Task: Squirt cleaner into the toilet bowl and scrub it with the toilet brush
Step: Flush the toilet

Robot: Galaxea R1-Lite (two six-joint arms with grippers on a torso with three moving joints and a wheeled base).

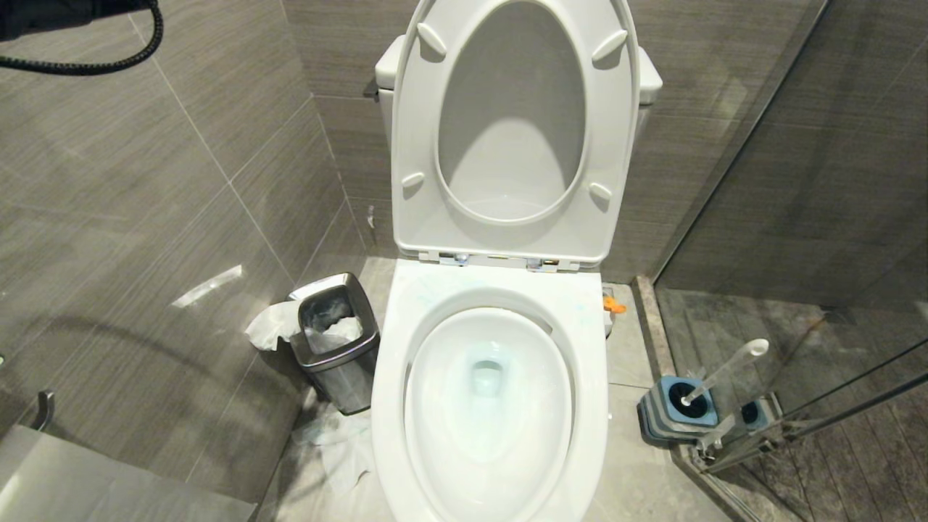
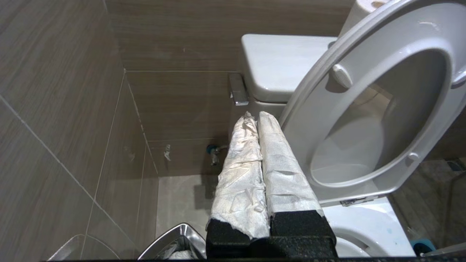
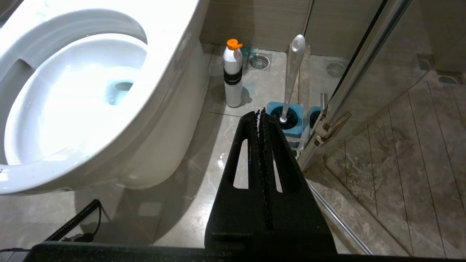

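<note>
A: Head view status?
B: The toilet bowl (image 1: 489, 406) sits centre, seat and lid (image 1: 507, 130) both up against the tank. Blue-tinted water in the basin. No gripper in this view, only part of the black arm and its cable (image 1: 94, 58) in the top left corner.
A: Brush?
B: The toilet brush (image 1: 725, 370) stands in its blue-and-grey holder (image 1: 678, 413) on the floor, on the bowl's right side, just beside the glass shower door (image 1: 797, 217). White handle leans away from the bowl.
A: Left side of the bowl?
B: A steel bin (image 1: 337, 348) with a white liner, touching or nearly touching the bowl's base. Crumpled paper (image 1: 333, 442) on the floor by it.
A: What do the wrists add?
B: Left wrist: the left gripper (image 2: 255, 118) is up beside the raised seat, level with the flush lever (image 2: 237, 89) on the tank. Fingers (image 2: 284, 171) wrapped in white paper, pressed together, nothing between them.
A: Right?
B: The right gripper (image 3: 261, 112) hangs low over the floor, black fingers closed flat against each other, empty, tips near the holder. This view alone shows the cleaner bottle (image 3: 233, 72), white with an orange cap, upright on the floor between bowl and brush; the head view catches only the cap. Also two floor drains (image 3: 259, 62) behind it.
</note>
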